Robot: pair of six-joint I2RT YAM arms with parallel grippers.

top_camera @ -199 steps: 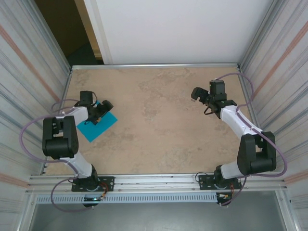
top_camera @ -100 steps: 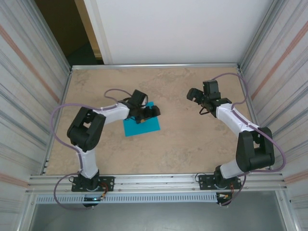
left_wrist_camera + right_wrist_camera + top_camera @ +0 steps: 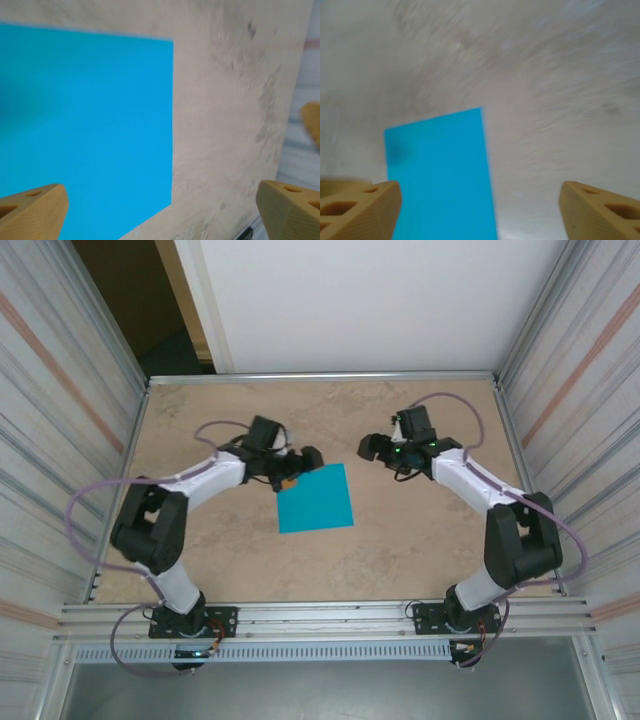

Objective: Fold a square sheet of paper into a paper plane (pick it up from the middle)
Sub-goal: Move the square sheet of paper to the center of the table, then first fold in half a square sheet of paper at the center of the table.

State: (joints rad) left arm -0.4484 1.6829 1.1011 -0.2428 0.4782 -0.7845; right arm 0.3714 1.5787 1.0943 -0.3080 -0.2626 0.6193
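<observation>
Your left claw (image 3: 300,468) stands wide open at the far left corner of the square sheet of paper (image 3: 315,498), with nothing between its fingers. From above, one finger sits over that corner and the other over bare table (image 3: 220,560). Whether either one touches the paper, you cannot tell.

From the left wrist, the tan fingertips (image 3: 32,210) are far apart at the bottom corners of the view. One is over the teal sheet and the other over the marbled tabletop. The sheet's straight right-hand edge runs down between them.

Your right claw (image 3: 385,445) is also spread wide and grips nothing. It hangs over bare table just beyond the sheet's far right corner, apart from the paper and facing the left claw across it. From the right wrist, its fingertips (image 3: 360,207) stand at the lower corners of the view. The sheet lies ahead of them toward the left, and one finger overlaps its lower left part in the picture.

You have the sheet lying flat near the middle of the table, a plain square turned slightly off the table's edges. It sits between the two claws and a little nearer the arm bases.

Lilac cables (image 3: 90,510) loop off both arms, and striped fabric curtains (image 3: 60,420) close in the sides.
</observation>
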